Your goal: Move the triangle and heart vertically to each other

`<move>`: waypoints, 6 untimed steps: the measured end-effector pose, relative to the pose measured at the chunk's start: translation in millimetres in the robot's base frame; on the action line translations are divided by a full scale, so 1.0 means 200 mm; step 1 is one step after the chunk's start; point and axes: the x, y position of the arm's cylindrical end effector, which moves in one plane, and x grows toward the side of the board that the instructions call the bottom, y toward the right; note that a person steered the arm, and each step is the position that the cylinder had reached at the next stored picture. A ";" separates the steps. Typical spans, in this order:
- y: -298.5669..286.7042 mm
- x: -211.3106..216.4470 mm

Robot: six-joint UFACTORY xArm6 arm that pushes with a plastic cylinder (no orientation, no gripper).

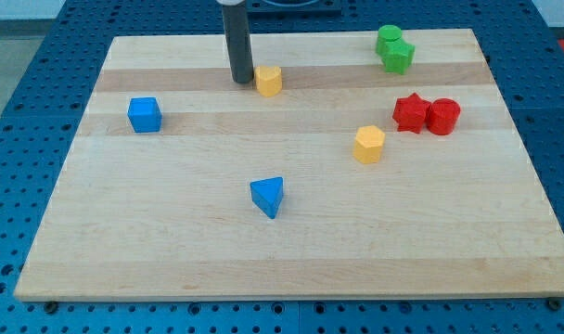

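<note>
Near the view's top: my tip [241, 81] just left of our yellow heart [269, 81], contact unclear | blue triangle [268, 197] well below | no jaws, bare rod.

The blue triangle [267, 197] lies flat on the surface, a bit left of the middle and closer to the bottom edge than the top edge. One of its corners points toward the bottom edge. It sits alone, with nothing touching it.

The yellow heart [269, 81] lies flat near the top edge, almost straight above the triangle and well apart from it. Its shape is small and hard to make out.
</note>
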 end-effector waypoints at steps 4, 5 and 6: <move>0.10 0.02; 0.07 0.14; 0.12 0.23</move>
